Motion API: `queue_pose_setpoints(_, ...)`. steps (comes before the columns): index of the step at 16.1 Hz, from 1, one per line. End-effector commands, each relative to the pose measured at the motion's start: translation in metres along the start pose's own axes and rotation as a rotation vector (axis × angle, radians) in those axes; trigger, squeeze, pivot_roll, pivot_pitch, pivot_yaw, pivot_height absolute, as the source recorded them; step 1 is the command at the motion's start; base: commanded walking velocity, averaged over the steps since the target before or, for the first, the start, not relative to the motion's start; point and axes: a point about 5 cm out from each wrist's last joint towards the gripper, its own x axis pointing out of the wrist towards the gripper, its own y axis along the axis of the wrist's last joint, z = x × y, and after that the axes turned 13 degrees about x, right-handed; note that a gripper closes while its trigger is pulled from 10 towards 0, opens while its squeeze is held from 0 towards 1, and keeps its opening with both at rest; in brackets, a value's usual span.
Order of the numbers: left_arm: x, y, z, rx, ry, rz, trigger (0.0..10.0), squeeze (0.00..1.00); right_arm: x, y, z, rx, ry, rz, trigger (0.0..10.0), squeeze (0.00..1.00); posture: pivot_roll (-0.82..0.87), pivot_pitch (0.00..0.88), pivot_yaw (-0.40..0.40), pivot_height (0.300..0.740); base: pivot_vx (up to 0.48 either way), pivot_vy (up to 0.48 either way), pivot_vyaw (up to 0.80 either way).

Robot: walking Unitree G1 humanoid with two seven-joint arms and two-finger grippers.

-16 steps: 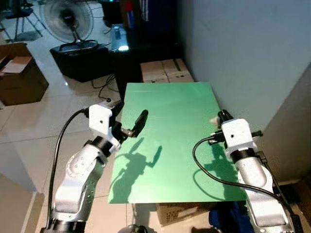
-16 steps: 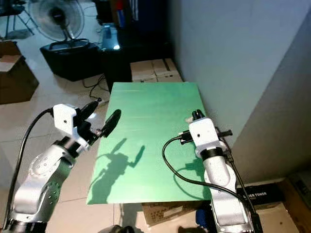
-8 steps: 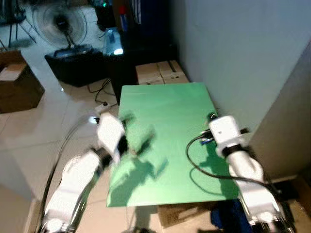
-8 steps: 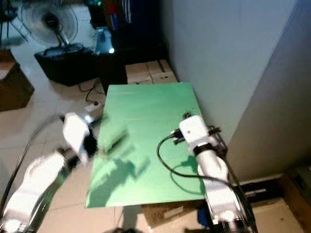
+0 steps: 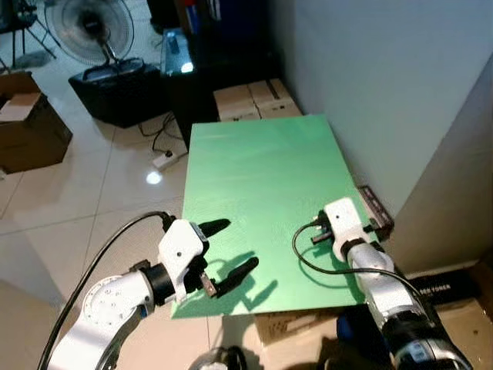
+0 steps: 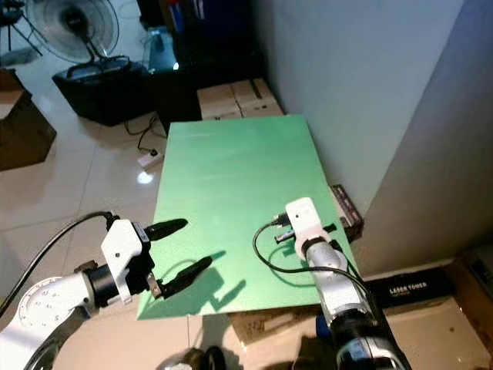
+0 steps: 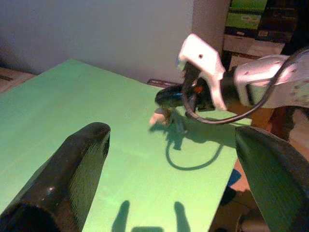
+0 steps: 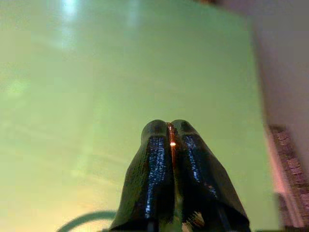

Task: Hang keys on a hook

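Left tool (image 5: 227,250) hovers over the near-left corner of the green counter (image 5: 262,162), jaws spread wide. In the left wrist view its two black fingers (image 7: 72,179) frame the counter top with a big gap between them. It holds nothing.

Right tool (image 8: 170,133) is over the near-right part of the counter, close to the wall-side edge. Its fingers are pressed together tip to tip, with a thin orange glint in the seam.

In the left wrist view a small pale item hangs at the right tool's tips, just above the counter with its shadow beside it. It looks like the keys (image 7: 158,116), pinched there, but it's too small to make out in detail.

A black cable (image 5: 308,258) loops from the right wrist over the counter surface.

The grey wall (image 5: 370,77) runs along the counter's right side. Cardboard boxes (image 5: 250,100) sit on the floor at the far end of the counter. Further back are a standing fan (image 5: 88,23) and another open box (image 5: 27,131) on the left. A white power strip (image 5: 164,159) lies on the tiles beside the counter.
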Motion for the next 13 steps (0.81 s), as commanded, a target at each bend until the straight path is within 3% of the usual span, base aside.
queue_pose_setpoints(1, -0.003, 0.002, -0.001, 0.005, 0.008, -0.009, 10.0, 0.0, 0.003, 0.006, 0.0, -0.001, 0.016, 0.027, 10.0, 0.0, 0.09, 0.156, 0.157, 0.74, 0.0, 0.0, 0.0)
queue_pose_setpoints(4, -0.007, 0.004, -0.006, 0.012, 0.023, -0.029, 10.0, 0.0, 0.014, 0.009, -0.006, -0.056, 0.042, 0.007, 10.0, 0.0, 0.11, 0.167, 0.152, 0.74, 0.0, 0.0, 0.0)
queue_pose_setpoints(7, -0.01, 0.007, -0.005, 0.014, 0.037, -0.033, 10.0, 0.0, 0.016, 0.006, -0.012, -0.047, 0.069, -0.002, 10.0, 0.0, 0.13, 0.167, 0.145, 0.74, 0.0, 0.0, 0.0)
queue_pose_setpoints(8, -0.011, 0.007, -0.005, 0.015, 0.041, -0.038, 10.0, 0.0, 0.016, 0.003, -0.015, -0.056, 0.081, -0.015, 10.0, 0.69, 0.13, 0.166, 0.144, 0.74, 0.0, 0.0, 0.0)
queue_pose_setpoints(9, -0.012, 0.008, -0.005, 0.017, 0.045, -0.043, 10.0, 0.0, 0.017, 0.003, -0.017, -0.058, 0.088, -0.018, 10.0, 1.0, 0.13, 0.166, 0.144, 0.74, 0.0, 0.0, 0.0)
queue_pose_setpoints(13, -0.016, 0.007, -0.007, 0.021, 0.039, -0.064, 10.0, 0.0, 0.02, 0.007, -0.02, -0.086, 0.085, -0.011, 10.0, 1.0, 0.15, 0.164, 0.167, 0.74, 0.0, 0.0, 0.0)
